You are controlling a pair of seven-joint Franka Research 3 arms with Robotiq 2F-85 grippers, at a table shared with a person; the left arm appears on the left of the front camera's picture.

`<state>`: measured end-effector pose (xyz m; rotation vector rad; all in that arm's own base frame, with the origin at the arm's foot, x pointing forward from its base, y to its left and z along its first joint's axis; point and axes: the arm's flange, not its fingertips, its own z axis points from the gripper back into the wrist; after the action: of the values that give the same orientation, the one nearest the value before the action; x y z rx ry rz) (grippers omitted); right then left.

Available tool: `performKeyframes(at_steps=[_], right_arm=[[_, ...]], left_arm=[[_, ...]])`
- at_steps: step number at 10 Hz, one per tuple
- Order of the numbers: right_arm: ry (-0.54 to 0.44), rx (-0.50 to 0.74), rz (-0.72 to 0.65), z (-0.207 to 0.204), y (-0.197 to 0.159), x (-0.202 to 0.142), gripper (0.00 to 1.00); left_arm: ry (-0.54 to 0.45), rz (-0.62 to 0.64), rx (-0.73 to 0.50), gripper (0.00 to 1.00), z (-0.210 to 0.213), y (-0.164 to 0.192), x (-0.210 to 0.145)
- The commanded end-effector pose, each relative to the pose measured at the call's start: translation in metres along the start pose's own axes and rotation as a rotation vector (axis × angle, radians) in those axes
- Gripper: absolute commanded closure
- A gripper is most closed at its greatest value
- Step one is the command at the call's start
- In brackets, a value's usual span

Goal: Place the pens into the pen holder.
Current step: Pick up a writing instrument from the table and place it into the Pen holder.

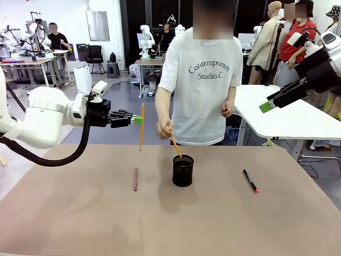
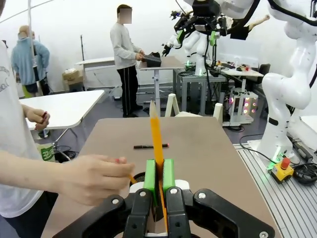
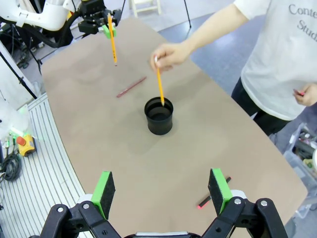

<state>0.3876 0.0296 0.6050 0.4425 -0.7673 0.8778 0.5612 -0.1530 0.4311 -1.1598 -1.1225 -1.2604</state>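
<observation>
Holding yellow-orange pencil upright in our left claw, pinched tight, high over tabletop. Our right claw wide apart, holding nothing. Person's hand holds second orange pencil, tip inside black pen holder. Reddish-brown pencil lies left of holder, black marker lies right.

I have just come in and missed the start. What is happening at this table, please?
The left gripper is shut on a yellow-orange pencil, held upright in the air above the table. The person's hand holds a second orange pencil with its tip at the mouth of the pen holder. A reddish-brown pencil lies left of the holder, and a black marker lies to its right. The right gripper hangs open and holds nothing.
</observation>
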Motion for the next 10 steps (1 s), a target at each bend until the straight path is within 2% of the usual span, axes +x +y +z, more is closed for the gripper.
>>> performKeyframes(at_steps=[1,6,7,10], right_arm=[[-0.008,0.006,-0.001,0.0,0.0,0.001,0.0],[-0.008,0.006,-0.001,0.0,0.0,0.001,0.0],[-0.008,0.006,-0.001,0.0,0.0,0.001,0.0],[-0.008,0.006,-0.001,0.0,0.0,0.001,0.0]], left_arm=[[0.007,-0.002,0.054,1.0,0.008,-0.012,0.002],[0.008,-0.007,0.126,1.0,0.027,-0.018,0.002],[0.031,-0.001,0.076,1.0,0.022,-0.009,0.004],[0.031,-0.001,0.076,1.0,0.022,-0.009,0.004]])
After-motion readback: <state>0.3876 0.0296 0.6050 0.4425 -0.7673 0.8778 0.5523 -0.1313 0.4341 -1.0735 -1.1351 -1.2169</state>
